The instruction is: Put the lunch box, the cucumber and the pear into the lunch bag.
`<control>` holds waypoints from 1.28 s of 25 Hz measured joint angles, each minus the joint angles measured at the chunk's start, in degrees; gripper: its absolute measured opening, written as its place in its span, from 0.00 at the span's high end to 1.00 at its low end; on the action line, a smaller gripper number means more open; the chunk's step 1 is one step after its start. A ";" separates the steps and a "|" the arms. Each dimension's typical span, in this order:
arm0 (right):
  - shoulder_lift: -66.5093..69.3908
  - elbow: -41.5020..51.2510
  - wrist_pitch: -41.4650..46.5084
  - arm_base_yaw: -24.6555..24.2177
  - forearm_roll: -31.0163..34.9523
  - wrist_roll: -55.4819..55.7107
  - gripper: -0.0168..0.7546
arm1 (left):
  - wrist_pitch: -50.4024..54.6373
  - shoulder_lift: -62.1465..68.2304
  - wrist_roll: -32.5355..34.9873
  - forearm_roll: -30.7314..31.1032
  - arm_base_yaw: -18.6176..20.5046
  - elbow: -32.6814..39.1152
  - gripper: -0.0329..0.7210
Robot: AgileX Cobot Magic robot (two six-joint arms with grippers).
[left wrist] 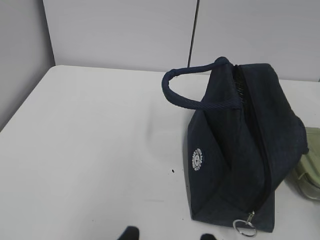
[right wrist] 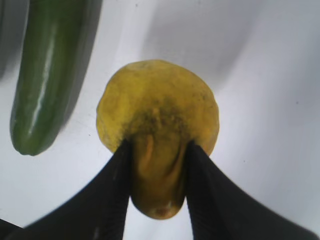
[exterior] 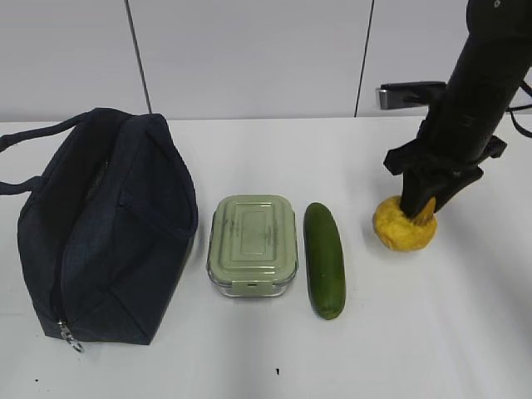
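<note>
Right now the right pincer (right wrist: 156, 165) is seen closed around the narrow stem end of the pear (right wrist: 157, 117), one dark finger pressed to each side of the neck, as the right wrist view makes plain. In the exterior view the fruit is shown against the white bench (exterior: 465, 332), well to the right, with the arm coming down onto it from above; whether it has been lifted clear of the surface cannot be told.

Just to the pear's left, the cucumber (exterior: 325, 259) is laid lengthwise and untouched, and beside that the lunch box (exterior: 253, 245) is seen flat on the bench, green lid on. Further left still, the lunch bag (exterior: 104, 229) is stood with its zipper apparently run shut along the top; the metal ring pull (left wrist: 245, 227) is hung at the near end in the left wrist view.

Only two dark tips of the left pincer (left wrist: 167, 235) are shown at the bottom edge of its own view, held apart, nothing between them, short of the bag.

So nothing is judged packed yet: all three items are outside the bag. The pear is merely gripped, and the bag most likely needs opening first.
</note>
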 joint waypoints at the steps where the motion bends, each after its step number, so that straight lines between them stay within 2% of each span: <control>1: -0.22 -1.21 0.14 0.00 0.21 0.00 0.63 | 0.00 0.00 0.00 0.00 0.00 0.00 0.64; 9: -3.10 -11.89 0.82 0.00 4.87 0.00 0.63 | 0.00 2.48 0.25 -1.62 0.00 0.00 0.64; 13: -3.94 -16.03 1.48 0.00 9.45 -0.15 0.63 | -2.44 9.19 6.52 -9.24 0.00 -0.55 0.64; 16: -4.29 -18.68 1.72 0.00 13.27 -0.75 0.63 | -11.95 14.27 8.77 -17.35 0.00 -0.87 0.64; 20: -4.39 -19.78 1.84 0.00 18.98 -2.60 0.63 | -20.83 23.80 10.21 -22.81 0.00 -1.10 0.63; 25: -4.39 -19.87 2.07 0.00 26.26 -5.58 0.64 | -22.80 38.87 21.35 -34.52 0.00 -3.02 0.63; 32: -4.39 -19.87 2.07 0.51 36.83 -12.17 0.64 | -21.06 59.53 27.36 -37.19 0.00 -8.82 0.56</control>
